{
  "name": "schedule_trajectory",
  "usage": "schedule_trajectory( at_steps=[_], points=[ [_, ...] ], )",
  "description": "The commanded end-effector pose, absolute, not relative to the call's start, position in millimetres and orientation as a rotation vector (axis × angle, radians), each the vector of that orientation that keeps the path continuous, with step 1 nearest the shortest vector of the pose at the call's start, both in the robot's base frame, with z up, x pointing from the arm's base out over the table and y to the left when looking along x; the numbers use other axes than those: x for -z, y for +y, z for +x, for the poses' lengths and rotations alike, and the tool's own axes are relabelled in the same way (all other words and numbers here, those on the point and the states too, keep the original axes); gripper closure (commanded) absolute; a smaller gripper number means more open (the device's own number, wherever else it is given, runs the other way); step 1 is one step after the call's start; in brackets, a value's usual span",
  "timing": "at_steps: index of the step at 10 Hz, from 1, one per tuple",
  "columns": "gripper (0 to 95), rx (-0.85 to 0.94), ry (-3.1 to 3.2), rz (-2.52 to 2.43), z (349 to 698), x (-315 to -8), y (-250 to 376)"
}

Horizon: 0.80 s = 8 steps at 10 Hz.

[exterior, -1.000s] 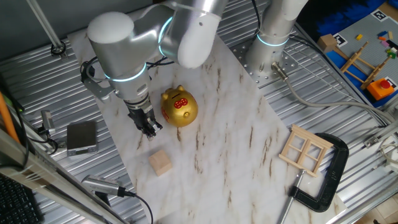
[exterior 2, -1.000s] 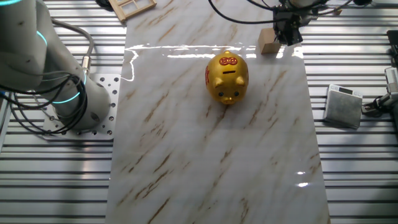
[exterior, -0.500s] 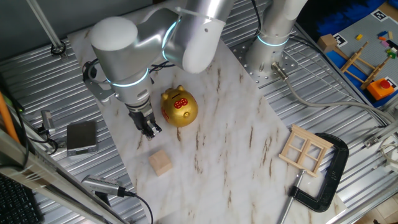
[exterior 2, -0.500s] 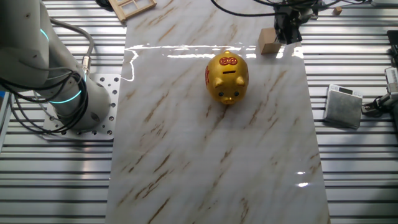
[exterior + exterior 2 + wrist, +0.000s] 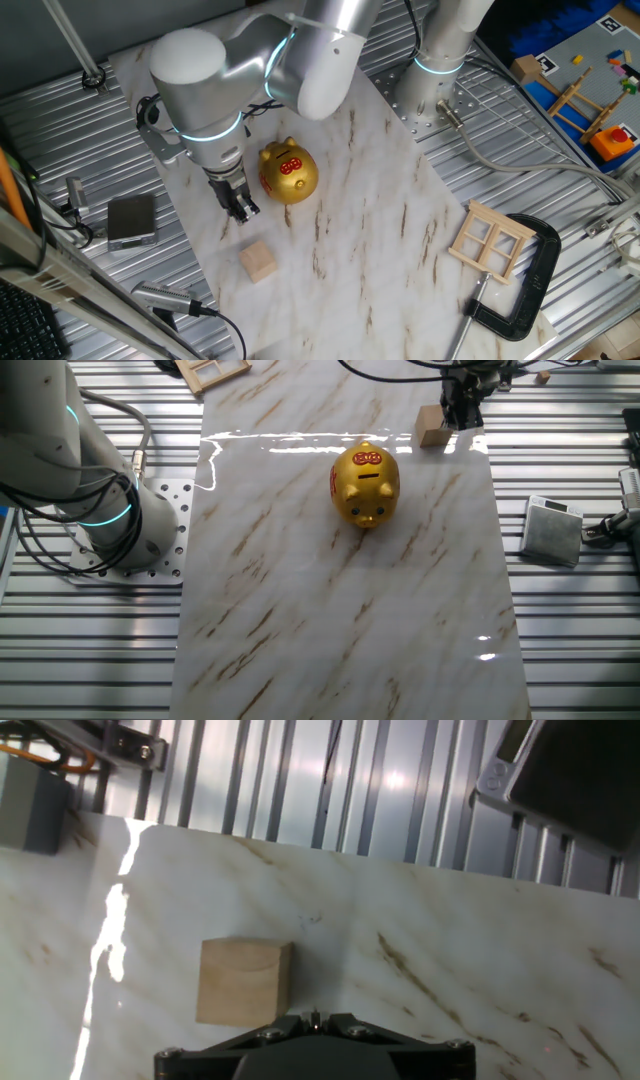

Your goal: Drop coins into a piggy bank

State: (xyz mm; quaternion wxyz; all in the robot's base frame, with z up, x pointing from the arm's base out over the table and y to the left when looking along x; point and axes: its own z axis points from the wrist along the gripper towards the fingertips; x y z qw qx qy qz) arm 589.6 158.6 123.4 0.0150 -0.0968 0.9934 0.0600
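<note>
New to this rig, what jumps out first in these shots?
The shiny gold piggy bank with red markings on its back, standing on the marble board. Next, the big silver arm with glowing teal rings, its gripper hanging just beside the pig. A pale wooden cube sits alone on the board nearby.

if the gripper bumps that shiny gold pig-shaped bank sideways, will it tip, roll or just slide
The shiny gold pig-shaped bank looks rounded all over, so a sideways bump would probably rock or roll it rather than slide it cleanly. Its glossy finish on the smooth marble tabletop suggests little grip, so it may also skid. It is probably hollow, given the slot on top, and so fairly light.
</note>
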Motion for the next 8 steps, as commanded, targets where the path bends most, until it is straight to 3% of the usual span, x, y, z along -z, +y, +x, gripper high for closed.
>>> schedule_trajectory(
  at_steps=[1,8],
  points=[
    [95.0,-0.172,3.097,-0.309,588.5,-124.0,158.3],
    [95.0,-0.132,3.116,-0.428,541.3,-143.8,103.0]
  ],
)
